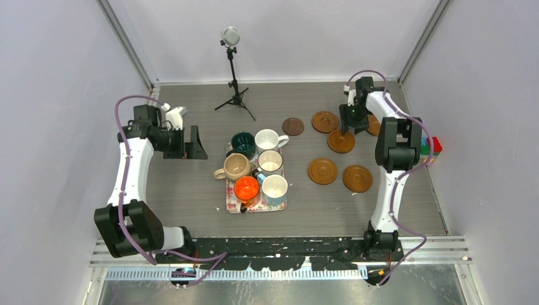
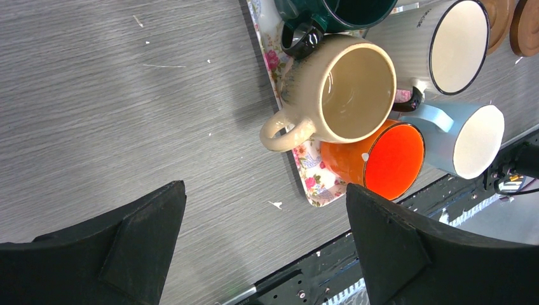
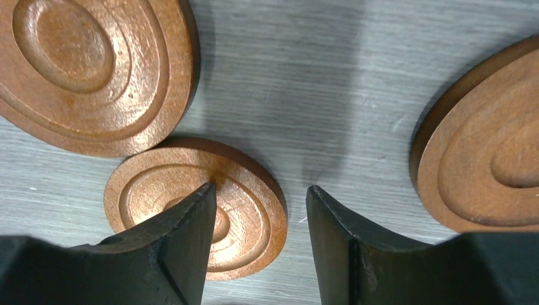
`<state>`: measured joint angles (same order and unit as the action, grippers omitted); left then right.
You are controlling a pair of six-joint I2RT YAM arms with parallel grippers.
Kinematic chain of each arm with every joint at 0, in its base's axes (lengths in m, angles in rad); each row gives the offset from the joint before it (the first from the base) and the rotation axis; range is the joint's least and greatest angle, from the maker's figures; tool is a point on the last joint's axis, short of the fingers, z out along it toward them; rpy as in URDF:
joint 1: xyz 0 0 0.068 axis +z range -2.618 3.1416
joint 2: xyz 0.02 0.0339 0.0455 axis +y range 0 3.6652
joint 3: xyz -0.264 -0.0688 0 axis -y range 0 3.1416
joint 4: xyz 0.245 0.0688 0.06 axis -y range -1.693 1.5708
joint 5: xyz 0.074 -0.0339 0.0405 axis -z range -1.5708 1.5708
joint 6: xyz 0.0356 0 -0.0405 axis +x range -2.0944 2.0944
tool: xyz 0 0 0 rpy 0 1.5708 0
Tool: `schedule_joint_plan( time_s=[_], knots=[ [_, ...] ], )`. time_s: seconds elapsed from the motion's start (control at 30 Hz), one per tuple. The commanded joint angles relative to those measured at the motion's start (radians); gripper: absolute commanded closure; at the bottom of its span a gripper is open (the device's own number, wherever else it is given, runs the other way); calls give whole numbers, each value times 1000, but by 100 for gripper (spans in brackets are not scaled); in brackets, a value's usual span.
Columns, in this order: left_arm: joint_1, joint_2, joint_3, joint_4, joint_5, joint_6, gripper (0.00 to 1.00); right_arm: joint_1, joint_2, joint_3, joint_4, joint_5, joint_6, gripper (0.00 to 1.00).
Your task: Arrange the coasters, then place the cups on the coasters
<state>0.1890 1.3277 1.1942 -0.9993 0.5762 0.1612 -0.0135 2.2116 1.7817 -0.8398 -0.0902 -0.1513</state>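
Coasters (image 1: 323, 171) on grey wood-grain table (image 1: 191, 190)

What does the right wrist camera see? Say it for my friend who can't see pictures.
The right gripper holds its black fingers apart over a ringed orange-brown coaster, one finger covering part of it, the other beside its edge. A second coaster lies upper left and a third coaster at the right, all on a gray table.

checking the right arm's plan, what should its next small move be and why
Probably close the right gripper on the rim of the coaster under it, to grip and shift it: the jaws stand open and straddle that rim, one over the disc, the other over bare table.
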Motion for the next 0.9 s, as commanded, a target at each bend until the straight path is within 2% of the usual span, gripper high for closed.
schedule_joint_plan(
  time_s=[0.0, 0.27, 0.6, 0.87],
  knots=[
    [-1, -5, 7, 21, 20, 6, 0, 0, 32, 41, 24, 16, -5, 42],
    [-2, -1, 11, 21, 16, 4, 0, -7, 64, 102, 32, 139, -2, 46],
    [-2, 0, 12, 20, 14, 4, 0, 4, 36, 145, 53, 9, 46, 45],
    [-2, -5, 12, 17, 13, 6, 0, 14, 76, 212, -13, -5, 27, 43]
  ],
)
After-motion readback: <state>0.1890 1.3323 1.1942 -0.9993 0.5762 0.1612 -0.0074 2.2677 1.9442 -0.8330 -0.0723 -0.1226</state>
